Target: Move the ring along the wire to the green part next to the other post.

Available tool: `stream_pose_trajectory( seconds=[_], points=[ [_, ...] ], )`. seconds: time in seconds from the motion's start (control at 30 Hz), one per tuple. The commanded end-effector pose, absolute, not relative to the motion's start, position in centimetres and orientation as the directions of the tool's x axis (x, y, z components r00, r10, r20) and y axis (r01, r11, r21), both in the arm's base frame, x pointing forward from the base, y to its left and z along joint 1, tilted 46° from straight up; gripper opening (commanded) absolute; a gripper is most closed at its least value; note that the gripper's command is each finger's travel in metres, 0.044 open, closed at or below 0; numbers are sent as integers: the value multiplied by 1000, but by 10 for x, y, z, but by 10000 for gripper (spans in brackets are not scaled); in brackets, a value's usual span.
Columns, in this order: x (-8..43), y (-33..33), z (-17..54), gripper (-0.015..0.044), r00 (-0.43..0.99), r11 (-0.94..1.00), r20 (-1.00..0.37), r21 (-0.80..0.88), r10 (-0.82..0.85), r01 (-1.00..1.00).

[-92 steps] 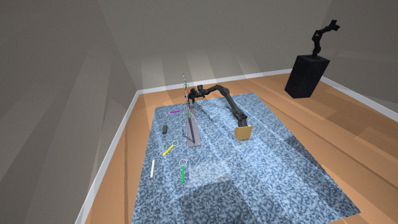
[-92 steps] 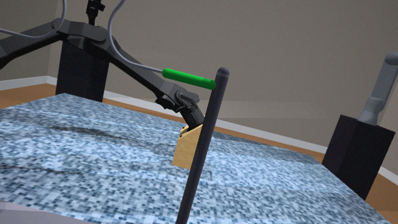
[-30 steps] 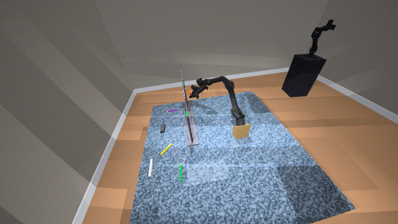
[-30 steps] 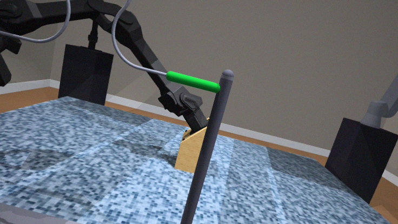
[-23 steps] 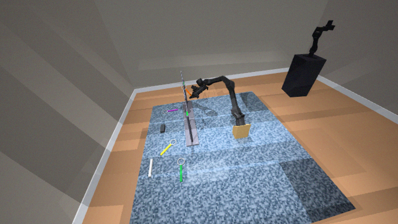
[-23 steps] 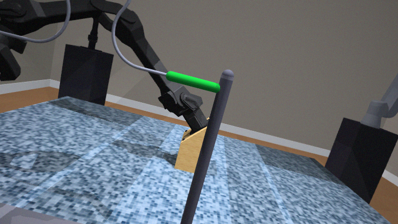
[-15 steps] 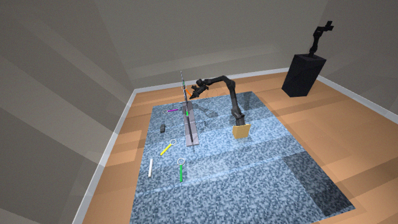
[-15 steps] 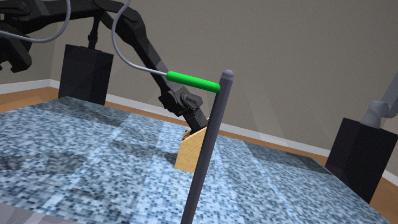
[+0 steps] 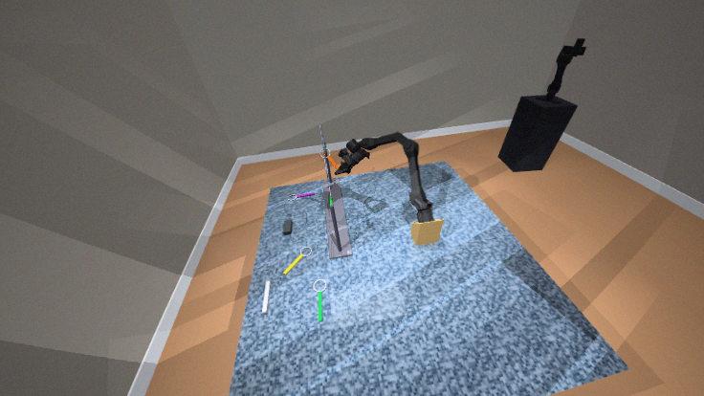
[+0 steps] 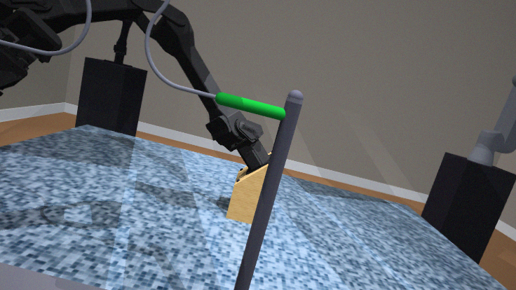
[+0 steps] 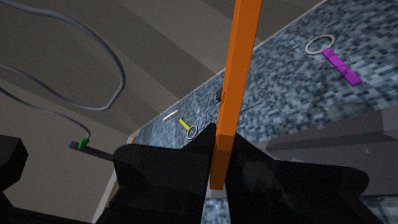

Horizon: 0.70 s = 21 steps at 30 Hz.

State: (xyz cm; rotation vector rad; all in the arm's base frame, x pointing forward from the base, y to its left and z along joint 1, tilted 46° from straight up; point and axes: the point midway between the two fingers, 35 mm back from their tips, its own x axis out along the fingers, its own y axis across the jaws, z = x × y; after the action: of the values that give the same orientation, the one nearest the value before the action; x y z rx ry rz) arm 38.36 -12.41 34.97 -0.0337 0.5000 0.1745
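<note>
jaws [image 9: 340, 171] [image 10: 4, 85]: narrow, closed on the orange handle [image 9: 334, 162] [image 11: 235, 85], whose tail end sits between the fingertips. the ring [image 9: 324, 153] is at the handle's far end, ahead of the jaws and outside the wrist view. top view puts it just beside the green part [image 9: 325, 145] nearest the jaws; whether it touches the wire [image 10: 148, 43] [image 11: 121, 65] is too small to tell.

goal: the other green part [image 9: 331, 201] [image 10: 250, 105] [image 11: 83, 144], well apart from the jaws, by its post [image 9: 336, 231] [image 10: 268, 187] [image 11: 100, 154].

step in hand, as judged: early part of the transfer, ring leaving the start side. wire curves strongly between jaws and goal.

method notes: go in short moves, keeping the wire near the ring's middle. turn the wrist with each bend so the ring's plane stays across the local wire direction. plan the swing about the ring, not the jaws: with the handle held by its tail, a small wrist turn likely shifts the ring a lot.

risks: ring edge brushing grey on a bend; handle or fingers swinging into a neighbouring loop; handle slipping in the grip. hold firm until the ring is over the goal green, then lower, open, back straight off.
</note>
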Motion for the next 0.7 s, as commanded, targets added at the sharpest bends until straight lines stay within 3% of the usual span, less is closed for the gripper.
stream_pose_trajectory(
  seconds=[0.0, 0.67],
  points=[
    [380, -107, 349, -150, 852, 976, -476, 128, 218, -178],
    [368, -39, 376, -150, 814, 793, -383, 590, 438, -149]
  ],
)
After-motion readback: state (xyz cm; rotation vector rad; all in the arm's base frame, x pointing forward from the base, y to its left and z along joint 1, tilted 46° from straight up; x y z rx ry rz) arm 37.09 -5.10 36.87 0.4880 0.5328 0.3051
